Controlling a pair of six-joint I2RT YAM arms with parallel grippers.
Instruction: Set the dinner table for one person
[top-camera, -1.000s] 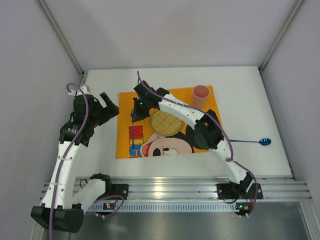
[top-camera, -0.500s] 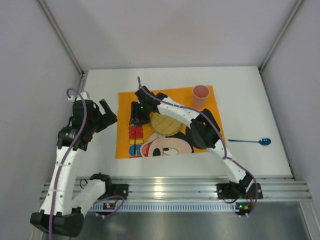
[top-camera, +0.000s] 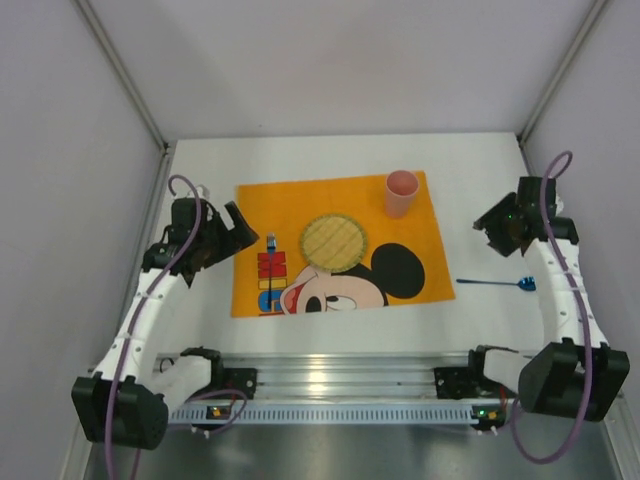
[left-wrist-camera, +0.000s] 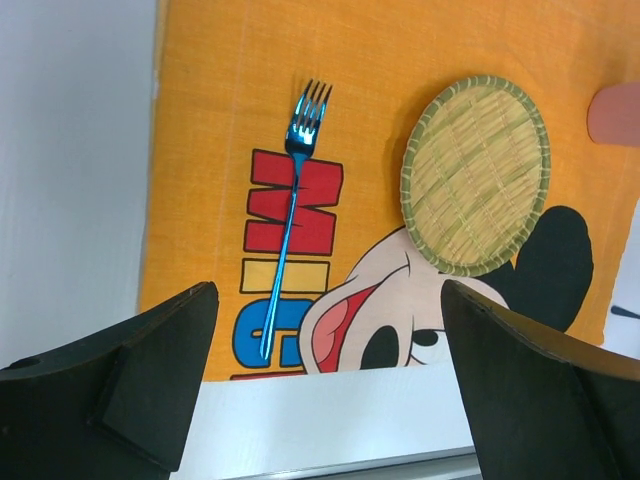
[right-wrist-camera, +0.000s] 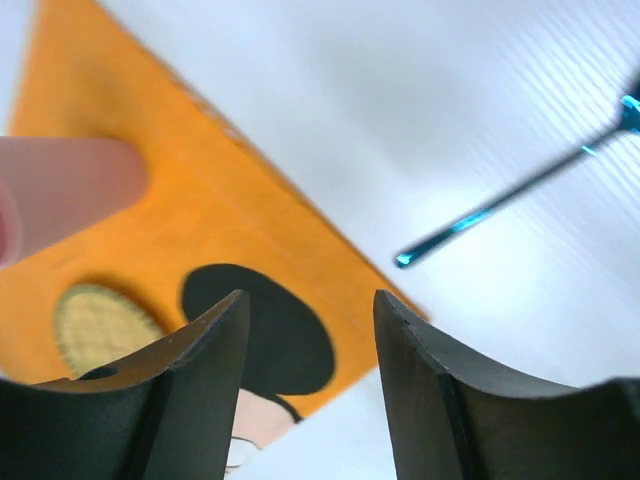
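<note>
Tabletop (top-camera: 480, 320): white, spread ahead of both arm bases, long axis left to right along the ribbed rail (top-camera: 340, 375). On it, orange placemat (top-camera: 300, 200), woven plate (top-camera: 333, 240) at its centre, pink cup (top-camera: 402, 193) at its far right corner. Right hand (top-camera: 492, 225) now pulled back off the placemat to the right side, fingers parted, empty. Left hand (top-camera: 232, 228) spread wide, empty. 1 fork (left-wrist-camera: 290, 210) newly set down left of the plate, tines toward the far edge, handle toward the rail. Probably 1 piece left to place: blue spoon (top-camera: 497, 283), off the placemat, on bare white.
</note>
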